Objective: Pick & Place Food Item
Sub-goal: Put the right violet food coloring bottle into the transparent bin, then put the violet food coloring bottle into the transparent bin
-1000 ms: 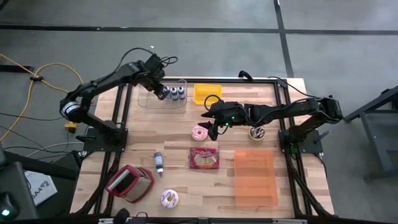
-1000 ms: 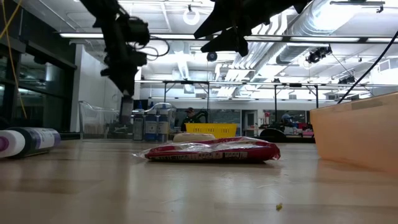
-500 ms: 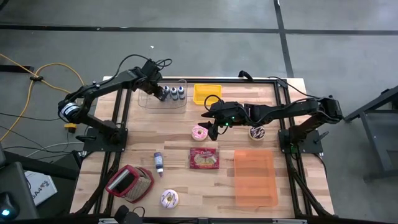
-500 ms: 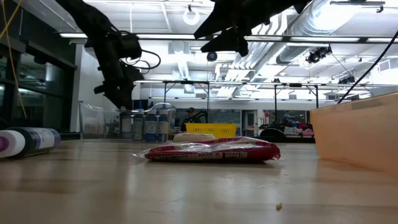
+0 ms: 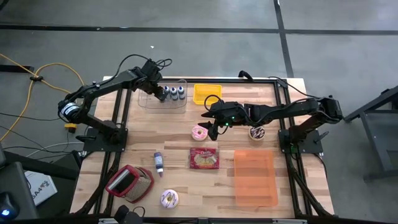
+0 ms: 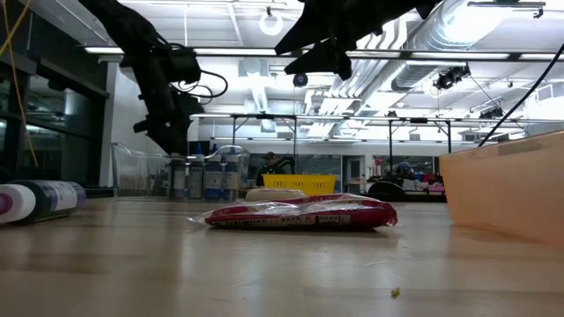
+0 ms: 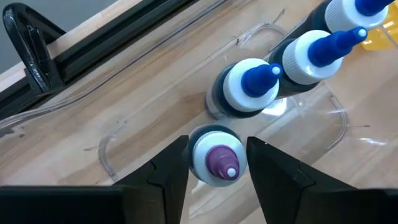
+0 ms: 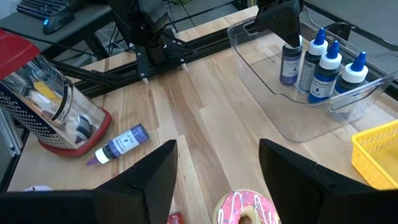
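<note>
A pink doughnut (image 5: pixel 199 132) lies on the table's middle, and a red snack packet (image 5: pixel 204 158) lies flat just nearer. My right gripper (image 5: pixel 210 127) hovers open above and just right of the doughnut (image 8: pixel 247 210), touching nothing. My left gripper (image 5: pixel 160 92) reaches down into a clear bin (image 5: pixel 163 104) at the far left. Its open fingers (image 7: pixel 177 155) stand on either side of a purple-tipped bottle's white cap (image 7: pixel 216 158), a narrow gap at each side. The bottle (image 8: pixel 290 61) stands upright on the bin's floor beside three blue-tipped bottles (image 7: pixel 252 87).
A yellow basket (image 5: pixel 207 93) sits at the far middle and an orange bin (image 5: pixel 255 177) at the near right. A chocolate doughnut (image 5: pixel 257 132), a white-iced doughnut (image 5: pixel 170 198), a lying purple bottle (image 5: pixel 158 163) and a red-rimmed container (image 5: pixel 129 183) also lie about.
My left gripper has come down into the clear bin, carrying the purple-tipped bottle, which now stands on the bin's floor. For the last half second it has kept still. My right arm has not moved.
</note>
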Controlling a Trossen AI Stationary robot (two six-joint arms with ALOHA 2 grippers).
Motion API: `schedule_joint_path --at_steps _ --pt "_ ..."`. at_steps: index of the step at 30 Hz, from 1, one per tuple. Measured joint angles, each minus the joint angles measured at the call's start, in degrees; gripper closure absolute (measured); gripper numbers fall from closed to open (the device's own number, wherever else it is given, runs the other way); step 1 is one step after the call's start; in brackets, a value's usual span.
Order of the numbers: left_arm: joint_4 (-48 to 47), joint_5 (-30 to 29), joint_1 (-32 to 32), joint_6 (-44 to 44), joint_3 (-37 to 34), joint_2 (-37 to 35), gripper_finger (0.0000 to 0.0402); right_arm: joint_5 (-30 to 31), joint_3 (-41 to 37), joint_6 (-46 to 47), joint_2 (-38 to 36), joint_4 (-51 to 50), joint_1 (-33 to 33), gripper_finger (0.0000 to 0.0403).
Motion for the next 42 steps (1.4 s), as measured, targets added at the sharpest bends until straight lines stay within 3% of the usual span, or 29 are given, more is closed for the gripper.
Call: schedule_joint_path --at_steps 8,20,27,31,36,42 --pt "0.31 0.0 0.05 1.32 0.0 -0.24 0.0245 0.0 0.0 0.01 0.0 0.0 0.01 0.019" --pt "1.88 0.95 0.96 4.1 0.07 -8.77 0.0245 0.0 0.0 0.01 0.0 0.0 0.0 0.019" --pt "1.31 0.84 -0.47 5.11 0.07 -9.35 0.0245 0.0 0.0 0.01 0.0 0.0 0.01 0.019" --pt "1.16 5.87 -2.0 9.15 0.07 -9.62 0.0245 0.02 0.0 0.01 0.0 0.0 0.01 0.019" --pt "-1.53 13.61 -7.11 13.19 0.07 -9.77 0.0245 0.02 0.0 0.0 0.0 0.0 0.01 0.019" --pt "-3.66 14.06 -16.51 15.44 0.07 -9.77 0.0245 0.02 0.0 0.01 0.0 0.0 -0.01 0.019"
